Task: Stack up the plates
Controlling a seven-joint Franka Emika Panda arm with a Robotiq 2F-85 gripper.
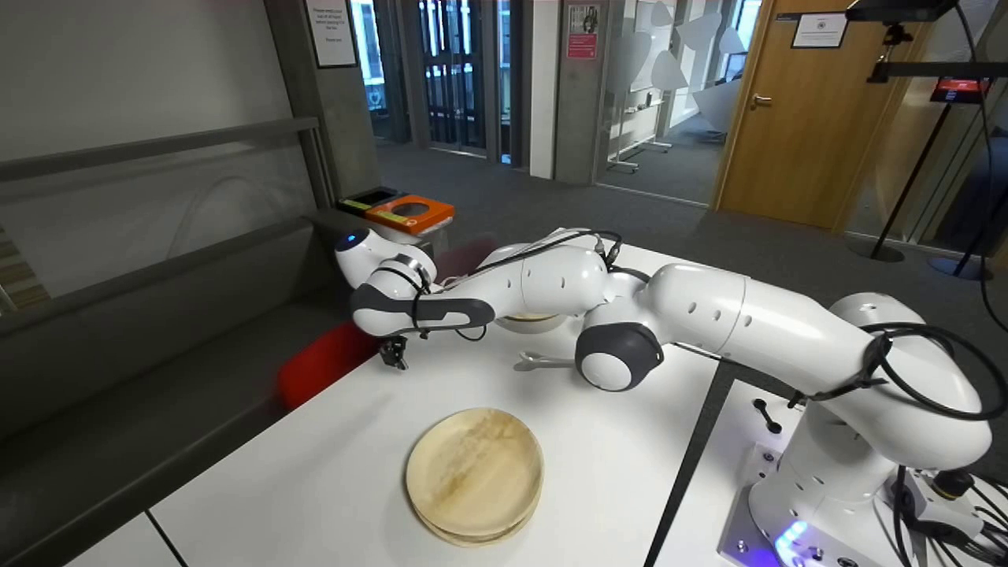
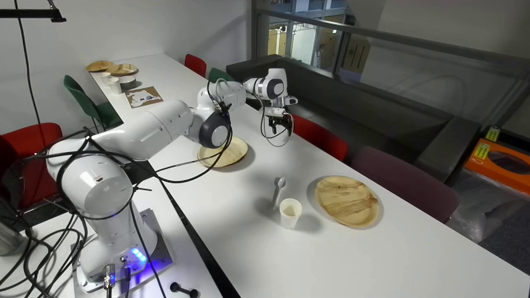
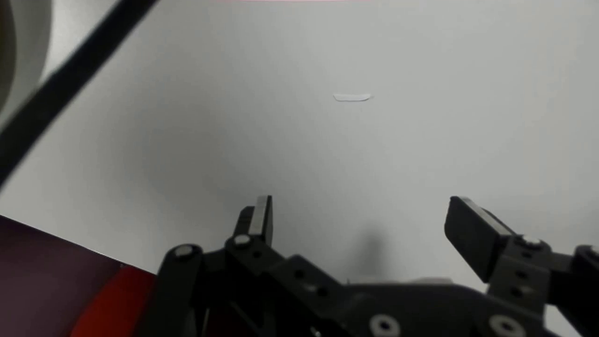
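In an exterior view a pale tan plate (image 1: 475,471) lies on top of at least one other plate; a second rim shows at its lower edge. This stack also shows in an exterior view (image 2: 232,154), partly hidden by the arm and cables. A single tan plate (image 2: 347,201) lies apart, nearer the sofa-side table edge; the arm mostly hides it in an exterior view (image 1: 529,320). My gripper (image 3: 360,206) is open and empty above the white table. It hangs near the sofa-side edge (image 2: 280,123), beside neither plate. A dark curved edge (image 3: 5,56) shows at the wrist view's left border.
A pale cup (image 2: 290,213) and a spoon (image 2: 279,191) stand between the stack and the single plate. The spoon shows in both exterior views (image 1: 543,361). Red (image 2: 321,138) and purple (image 2: 405,182) chairs line the table edge. Loose cables (image 2: 190,180) hang from the arm.
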